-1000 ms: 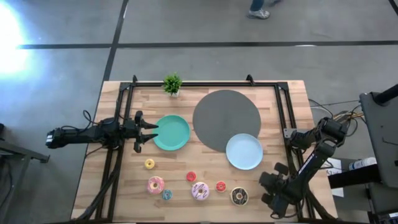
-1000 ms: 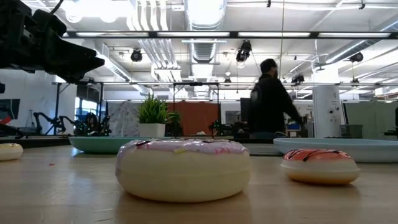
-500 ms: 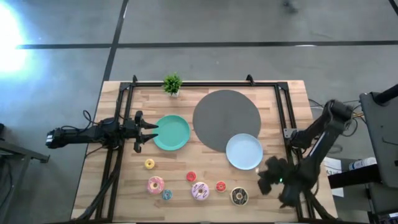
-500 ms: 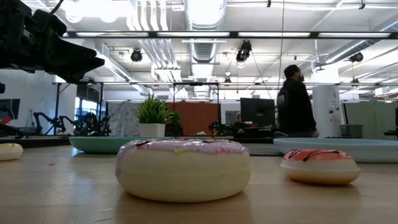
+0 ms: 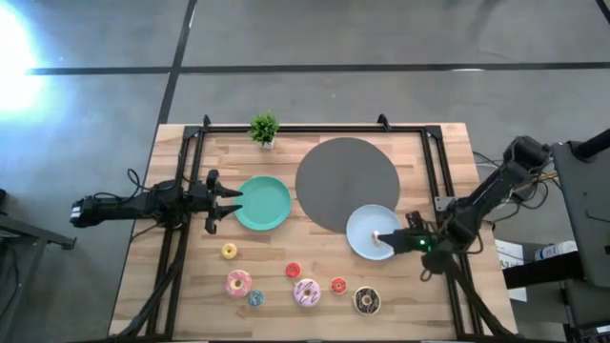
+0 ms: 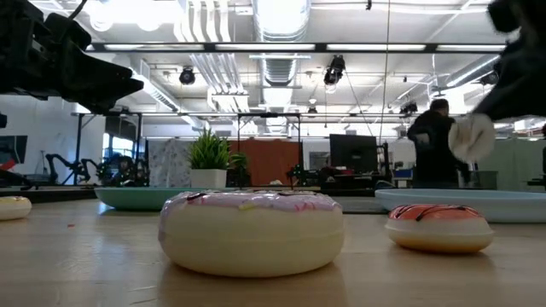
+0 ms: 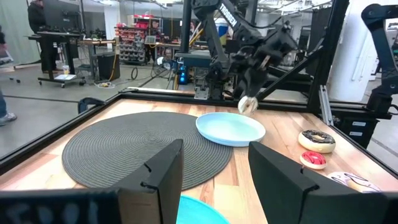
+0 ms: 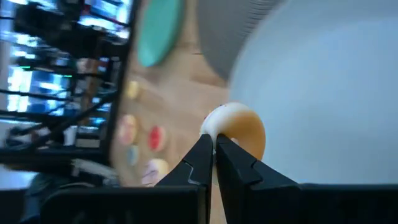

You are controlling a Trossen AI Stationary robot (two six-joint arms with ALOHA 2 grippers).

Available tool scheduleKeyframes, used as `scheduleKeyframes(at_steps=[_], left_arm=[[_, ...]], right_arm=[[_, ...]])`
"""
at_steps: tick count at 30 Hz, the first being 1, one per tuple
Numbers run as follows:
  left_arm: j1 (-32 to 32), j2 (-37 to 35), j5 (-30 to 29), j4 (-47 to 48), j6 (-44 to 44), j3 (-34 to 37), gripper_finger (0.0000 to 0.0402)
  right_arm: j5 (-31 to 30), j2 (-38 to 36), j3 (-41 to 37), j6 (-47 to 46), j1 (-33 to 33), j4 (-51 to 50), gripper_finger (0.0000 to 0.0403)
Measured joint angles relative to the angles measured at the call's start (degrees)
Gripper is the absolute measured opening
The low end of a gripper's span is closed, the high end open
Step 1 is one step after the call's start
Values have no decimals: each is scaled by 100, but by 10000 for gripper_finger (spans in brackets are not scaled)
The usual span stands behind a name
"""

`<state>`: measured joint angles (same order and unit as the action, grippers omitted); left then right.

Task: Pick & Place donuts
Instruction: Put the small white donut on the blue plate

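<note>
Hanging over the light-blue plate (image 5: 362,221), the right claw (image 5: 389,239) was pinched shut on a pale orange mini donut (image 5: 380,237), gripped by its rim at the fingertips. The right wrist view showed both fingers (image 8: 231,163) pressed together w/ the donut (image 8: 239,129) sticking out past the tips, plate underneath. In the low view that donut (image 6: 472,136) was clearly up off the counter (image 5: 191,286), above the plate rim.

Left claw (image 5: 236,202) sat at the near-left edge of the green plate (image 5: 272,208), well above the counter, fingers (image 7: 163,174) moderately apart, nothing betw. them.

Other donuts lay on bare wood along the front of the counter, none on a plate:
- yellow mini (image 5: 229,251), nearest the green plate
- pink large (image 5: 238,282) w/ teal mini (image 5: 255,298) just beside it
- red mini (image 5: 293,271)
- pink-white sprinkled large (image 5: 307,292), just below that red one
- 2nd red mini (image 5: 338,285)
- dark chocolate large (image 5: 367,301), furthest right, near the light-blue plate

Round grey mat (image 5: 346,176) took the back-centre; the light-blue plate overlapped its front-right edge. Small potted plant (image 5: 264,127) stood at the back edge. A person (image 6: 433,149) stood in the room beyond the counter.
</note>
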<state>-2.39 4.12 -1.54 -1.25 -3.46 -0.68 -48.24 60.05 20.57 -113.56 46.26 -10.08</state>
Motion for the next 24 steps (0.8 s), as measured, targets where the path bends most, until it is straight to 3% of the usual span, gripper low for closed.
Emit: scheduleKeyframes(at_steps=[5,12,24], left_arm=[[1,-1,0,0,2,0,156],[2,-2,0,0,0,0,156],[2,-2,0,2,1,1,156]], right_arm=[[1076,186,-130,-141,-387,-1,9],[1581,456,-58,-151,-492,-89,9],[2171,571,760,-93,-492,-2435,14]])
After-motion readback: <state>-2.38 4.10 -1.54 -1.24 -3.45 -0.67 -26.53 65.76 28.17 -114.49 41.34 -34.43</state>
